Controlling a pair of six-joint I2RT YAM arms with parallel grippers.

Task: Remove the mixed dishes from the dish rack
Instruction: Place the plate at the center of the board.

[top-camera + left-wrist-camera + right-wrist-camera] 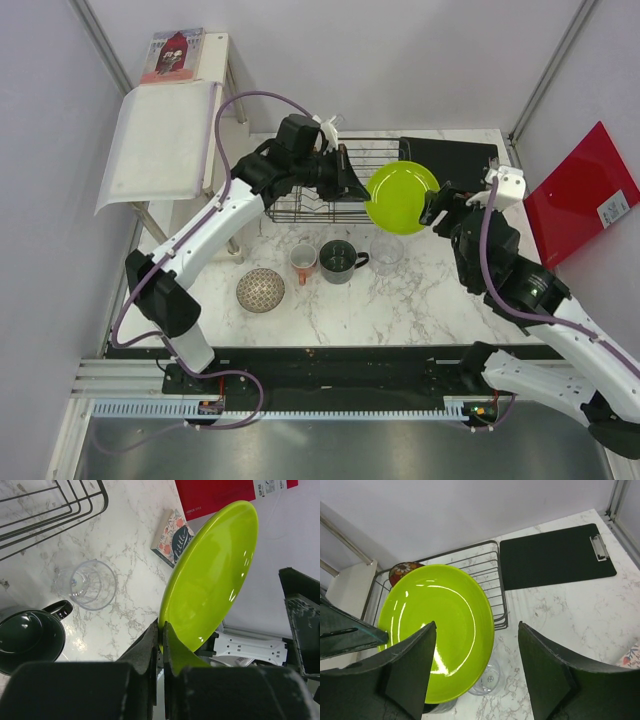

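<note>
My left gripper (357, 186) is shut on the left rim of the lime-green plate (402, 196) and holds it tilted in the air just right of the dish rack (310, 205). In the left wrist view the jaws (162, 630) pinch the plate (210, 575). My right gripper (437, 206) is open at the plate's right rim; in its wrist view (476, 626) the plate (437, 630) shows between the fingers. A dark red bowl (402, 571) stands in the rack (490, 575). The clear glass (387, 253), dark grey mug (338, 261), orange-red cup (304, 263) and brown-white bowl (261, 290) stand on the table.
A black clipboard (450, 155) lies behind the plate at the back right. A white shelf stand (165, 140) stands at the back left. A red folder (580, 195) leans at the right wall. A small patterned booklet (172, 537) lies on the table right of the glass.
</note>
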